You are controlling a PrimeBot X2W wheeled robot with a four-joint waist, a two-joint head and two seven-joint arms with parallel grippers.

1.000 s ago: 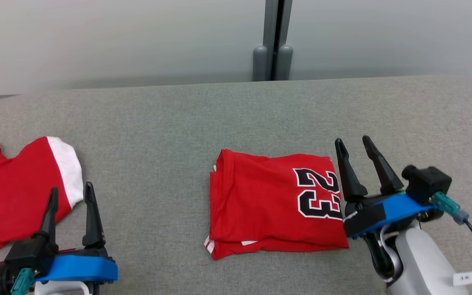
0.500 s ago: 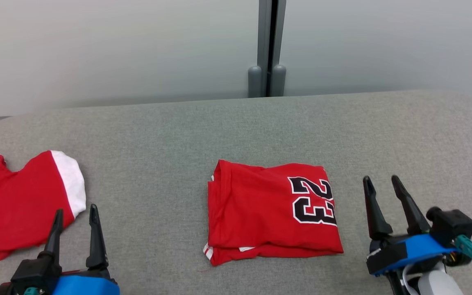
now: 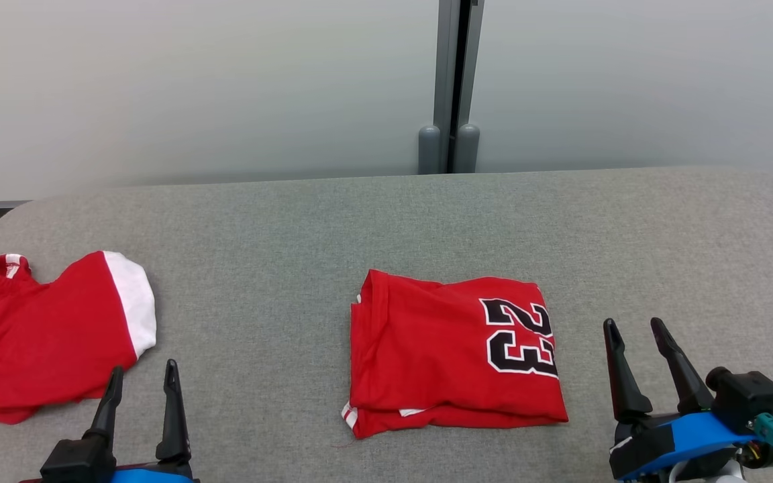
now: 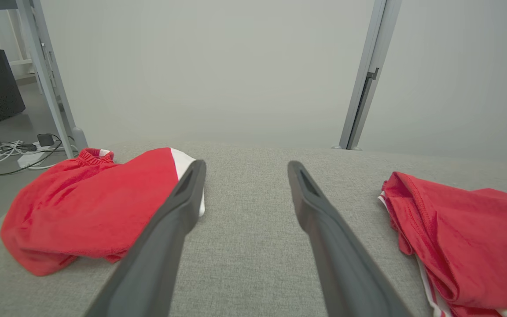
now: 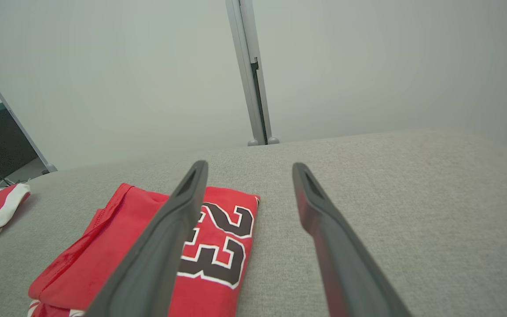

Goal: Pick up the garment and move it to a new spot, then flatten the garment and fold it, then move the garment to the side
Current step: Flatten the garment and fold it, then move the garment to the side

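Right pincer (image 3: 632, 323) gapes just off the jersey (image 3: 440, 349) edge — bare surface (image 3: 386, 221) between.

The head view looks forward and down from above the near edge of the bench (image 3: 292, 221). It takes in the bench's full width up to the wall (image 3: 158, 87) and post (image 3: 450, 80), with the left pincer (image 3: 143, 366) and right pincer (image 3: 633, 323) rising from its lower corners. The left wrist view sits low and close over the bench, facing the wall along its own fingers (image 4: 165, 237). The right wrist view is equally low and faces the same way. All three share the jersey (image 3: 447, 349), the red cloth (image 3: 37, 335) at the left, and the post. The left wrist view catches the jersey's left part, the right wrist view a corner of the red cloth.
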